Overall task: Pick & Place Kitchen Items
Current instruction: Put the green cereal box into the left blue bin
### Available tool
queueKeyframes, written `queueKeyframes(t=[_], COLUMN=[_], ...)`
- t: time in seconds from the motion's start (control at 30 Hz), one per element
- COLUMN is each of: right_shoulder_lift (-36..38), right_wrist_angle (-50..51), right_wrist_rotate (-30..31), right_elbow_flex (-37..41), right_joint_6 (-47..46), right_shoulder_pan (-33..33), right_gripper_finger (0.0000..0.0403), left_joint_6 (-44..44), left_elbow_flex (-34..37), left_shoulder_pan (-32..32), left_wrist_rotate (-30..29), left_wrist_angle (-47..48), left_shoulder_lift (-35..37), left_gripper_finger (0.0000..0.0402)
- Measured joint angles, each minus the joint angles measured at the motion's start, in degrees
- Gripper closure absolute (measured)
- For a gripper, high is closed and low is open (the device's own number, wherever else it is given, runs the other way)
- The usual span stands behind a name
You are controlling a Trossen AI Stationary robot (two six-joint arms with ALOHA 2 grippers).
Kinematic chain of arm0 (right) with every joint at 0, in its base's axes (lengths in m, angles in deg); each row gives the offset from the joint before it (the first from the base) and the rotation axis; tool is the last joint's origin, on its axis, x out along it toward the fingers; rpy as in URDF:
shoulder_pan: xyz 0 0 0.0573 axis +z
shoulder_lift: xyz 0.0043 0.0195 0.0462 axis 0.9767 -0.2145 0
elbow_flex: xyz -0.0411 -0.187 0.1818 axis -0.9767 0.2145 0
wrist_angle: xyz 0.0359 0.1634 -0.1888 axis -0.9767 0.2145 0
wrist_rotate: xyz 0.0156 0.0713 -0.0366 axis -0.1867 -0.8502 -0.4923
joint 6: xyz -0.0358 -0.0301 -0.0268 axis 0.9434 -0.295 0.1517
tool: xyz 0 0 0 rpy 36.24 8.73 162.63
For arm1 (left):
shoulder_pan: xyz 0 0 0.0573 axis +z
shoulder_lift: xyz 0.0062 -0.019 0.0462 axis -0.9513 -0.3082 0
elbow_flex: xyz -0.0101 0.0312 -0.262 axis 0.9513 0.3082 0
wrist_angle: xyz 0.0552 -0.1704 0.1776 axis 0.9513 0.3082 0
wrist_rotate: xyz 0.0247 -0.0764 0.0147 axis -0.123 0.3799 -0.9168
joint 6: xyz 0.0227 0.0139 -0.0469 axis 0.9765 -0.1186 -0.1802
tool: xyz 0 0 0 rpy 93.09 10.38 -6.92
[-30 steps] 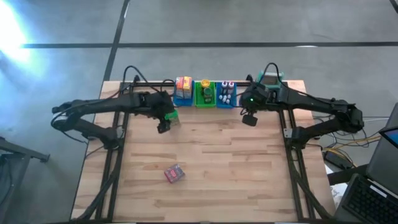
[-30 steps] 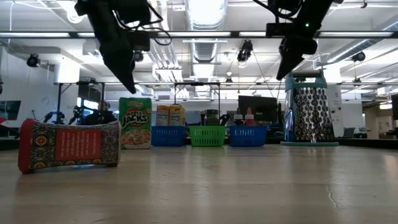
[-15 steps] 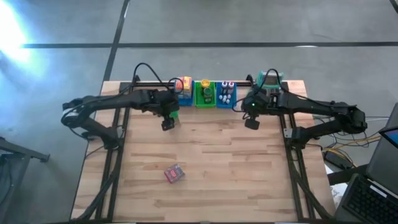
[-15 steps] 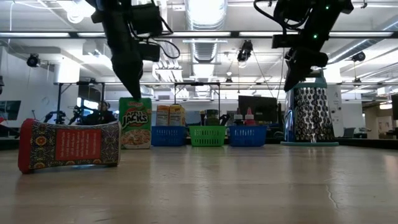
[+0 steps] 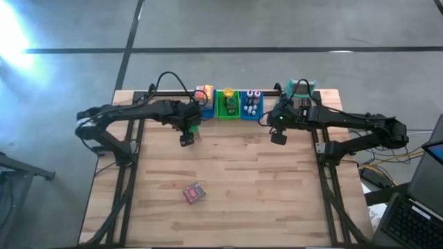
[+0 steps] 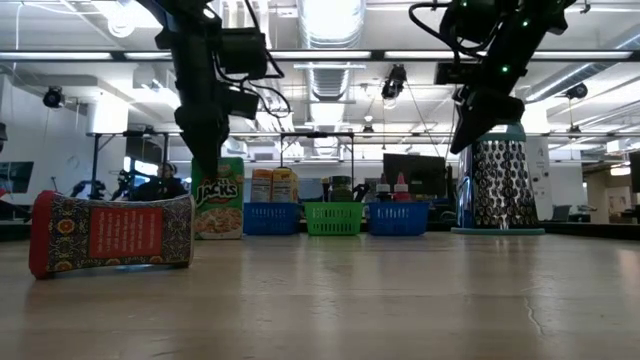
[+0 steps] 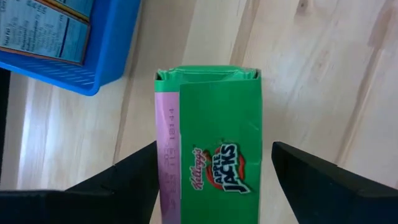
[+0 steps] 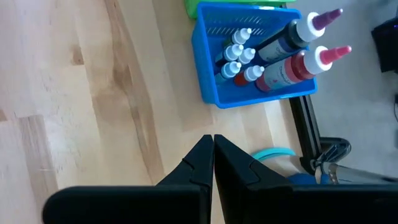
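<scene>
— Near the back of the table, what is different now compared with a second ago?

— Left gripper (image 7: 211,168) has moved down and closer to the green cereal box (image 7: 208,155). Before, it was hanging higher and more to the side. Now its two fingers (image 7: 124,180) stand spread on both sides of the box, and I think they do not touch it yet.

— Where is this box standing?

— Upright on the wood, just beside the blue bin (image 5: 203,105) with the yellow-red boxes (image 6: 272,185), on its left side.

— So the grasp is coming?

— I believe yes. The fingers only need to close on the box, then it can be lifted.

— And the other arm?

— Right gripper (image 8: 212,163) has its fingers pressed together and holds nothing. It has shifted a little and hovers in front of the second blue bin (image 8: 214,68) with the small bottles (image 8: 239,53), near the grater (image 6: 497,185).

— Anything left on the table?

— One red patterned packet (image 5: 194,193) lies alone at the front, well apart from the bins.
</scene>
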Motion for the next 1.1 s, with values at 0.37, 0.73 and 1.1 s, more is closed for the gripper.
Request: queueKeyframes(t=[0.37,0.73,1.1], right_shoulder_lift=[0.0,0.0,0.0], right_wrist_angle=[-0.1,-0.1,-2.6], right_wrist_rotate=[0.0,0.0,0.0], right_elbow_flex=[0.2,0.2,0.2], right_joint_6=[0.3,0.7,1.7], right_shoulder_pan=[0.0,0.0,0.0], right_gripper_finger=[0.0394,0.0394,0.0394], left_joint_6=[1.5,3.8,13.5], left_elbow_flex=[-0.1,-3.1,-18.2], left_shoulder_pan=[0.0,0.1,0.2], left_wrist_rotate=[0.0,0.1,0.0], left_wrist_angle=[-1.8,0.1,5.6], left_shoulder_lift=[-1.3,-1.3,-1.3], left_gripper_finger=[0.0159,0.0244,0.0265])
